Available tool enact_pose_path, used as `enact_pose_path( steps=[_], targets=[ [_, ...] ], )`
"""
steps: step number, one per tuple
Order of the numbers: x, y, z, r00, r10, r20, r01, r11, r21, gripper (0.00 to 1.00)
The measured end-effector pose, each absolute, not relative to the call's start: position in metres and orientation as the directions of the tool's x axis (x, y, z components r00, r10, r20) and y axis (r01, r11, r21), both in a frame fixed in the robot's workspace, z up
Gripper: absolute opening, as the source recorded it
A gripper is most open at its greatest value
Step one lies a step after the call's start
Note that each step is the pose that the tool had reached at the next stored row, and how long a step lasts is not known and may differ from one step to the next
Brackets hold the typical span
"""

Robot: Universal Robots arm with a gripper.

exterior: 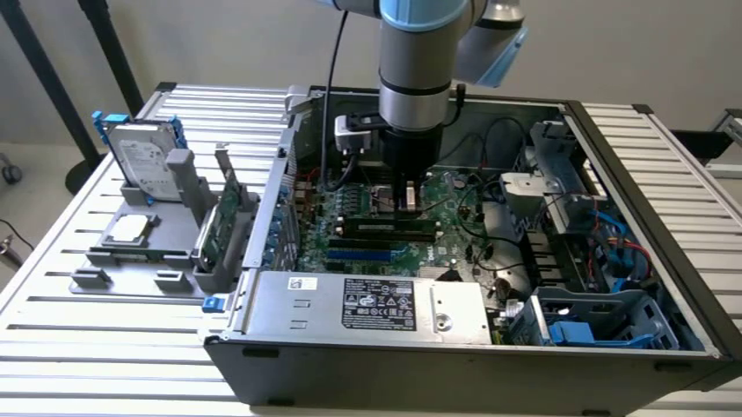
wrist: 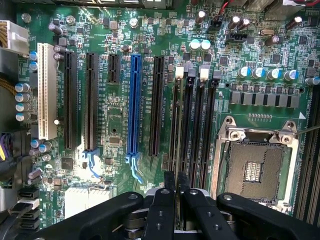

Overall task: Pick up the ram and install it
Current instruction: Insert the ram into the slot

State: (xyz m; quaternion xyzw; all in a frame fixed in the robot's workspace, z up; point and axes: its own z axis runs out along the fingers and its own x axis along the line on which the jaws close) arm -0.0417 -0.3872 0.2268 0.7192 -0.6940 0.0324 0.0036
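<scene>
ram (wrist: 176, 200) pinched edge-on between the fingers (wrist: 162, 210), seemingly over the slots (wrist: 192, 130).

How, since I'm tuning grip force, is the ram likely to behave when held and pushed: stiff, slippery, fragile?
The ram, seen edge-on in the shut gripper, looks a thin rigid board: probably stiff and light. Gripped by narrow fingers, it may pivot if pushed off-line. Likely fragile against sideways force at the black slots.

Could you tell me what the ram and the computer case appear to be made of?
ram: thin edge between the hand's shut fingers, seemingly rigid circuit board; finish unclear edge-on.
computer case: likely sheet metal, matte dark grey outside, bare silver panels within.
</scene>
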Motion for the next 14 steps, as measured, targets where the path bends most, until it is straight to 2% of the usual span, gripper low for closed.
enact_pose_path(
  steps=[14],
  targets=[
    [-0.0417, -0.3882, 0.2256, 0.034, -0.998, 0.054, -0.999, -0.036, -0.040, 0.14]
  ],
)
